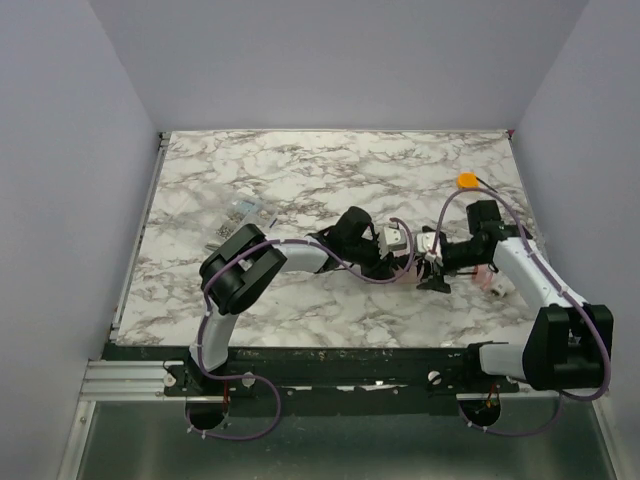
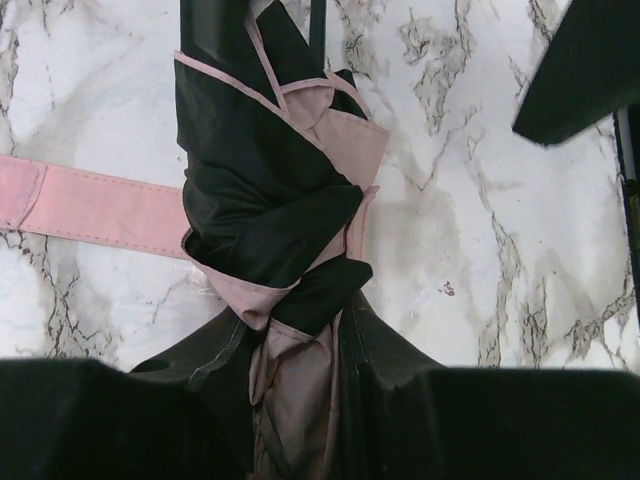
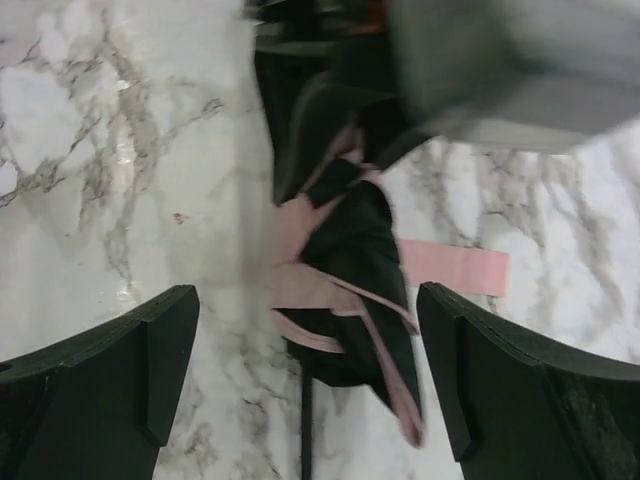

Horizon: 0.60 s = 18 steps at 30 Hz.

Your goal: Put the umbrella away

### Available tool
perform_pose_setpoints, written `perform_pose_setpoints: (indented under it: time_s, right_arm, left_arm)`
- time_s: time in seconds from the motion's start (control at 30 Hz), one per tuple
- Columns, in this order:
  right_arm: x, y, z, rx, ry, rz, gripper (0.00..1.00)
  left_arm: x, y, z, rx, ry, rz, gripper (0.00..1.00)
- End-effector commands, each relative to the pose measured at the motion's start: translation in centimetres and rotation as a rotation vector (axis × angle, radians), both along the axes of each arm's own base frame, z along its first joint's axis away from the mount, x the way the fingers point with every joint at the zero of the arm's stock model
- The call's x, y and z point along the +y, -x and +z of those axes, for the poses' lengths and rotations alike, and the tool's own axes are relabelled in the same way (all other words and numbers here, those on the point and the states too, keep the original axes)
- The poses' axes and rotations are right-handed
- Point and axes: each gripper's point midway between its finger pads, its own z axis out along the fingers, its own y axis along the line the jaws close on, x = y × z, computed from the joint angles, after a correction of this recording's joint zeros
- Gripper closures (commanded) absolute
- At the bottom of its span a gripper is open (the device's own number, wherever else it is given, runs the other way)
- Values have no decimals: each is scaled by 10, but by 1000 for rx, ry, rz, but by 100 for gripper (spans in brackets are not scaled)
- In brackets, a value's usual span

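Umbrella (image 2: 270, 220) lies crosswise, left to right; left pincer (image 2: 290, 395) grips its canopy, right pincer (image 3: 308, 330) spread wide.

Left arm (image 1: 290, 258) and right arm (image 1: 530, 265) reach inward, nearly meeting; left gripper (image 2: 300, 420) pinches narrowly on the umbrella (image 2: 270, 200), right gripper (image 3: 310, 380) points down, jaws spread wide

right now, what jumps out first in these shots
A crumpled black-and-pink umbrella lies on the marble table, right of centre. Its pink strap trails flat across the marble, and the right fingers stand wide open either side of the bundle.
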Motion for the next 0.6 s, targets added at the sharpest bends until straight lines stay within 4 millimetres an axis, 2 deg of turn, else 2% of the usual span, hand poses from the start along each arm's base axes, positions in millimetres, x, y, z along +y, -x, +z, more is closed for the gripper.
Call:
perform_pose_setpoints:
  time_s: [0.0, 0.23, 0.4, 0.57]
  right_arm:
    - [7, -5, -14, -203, -26, 76, 2]
    - [-3, -23, -38, -323, 71, 82, 3]
    - [-4, -15, -65, -300, 138, 120, 3]
    - [-2, 5, -98, -218, 201, 155, 7]
  left_arm:
    - [110, 96, -122, 524, -544, 34, 100]
    - [104, 96, -123, 570, -559, 25, 100]
    - [100, 94, -121, 583, -557, 21, 100]
    - [97, 93, -119, 597, -556, 18, 100]
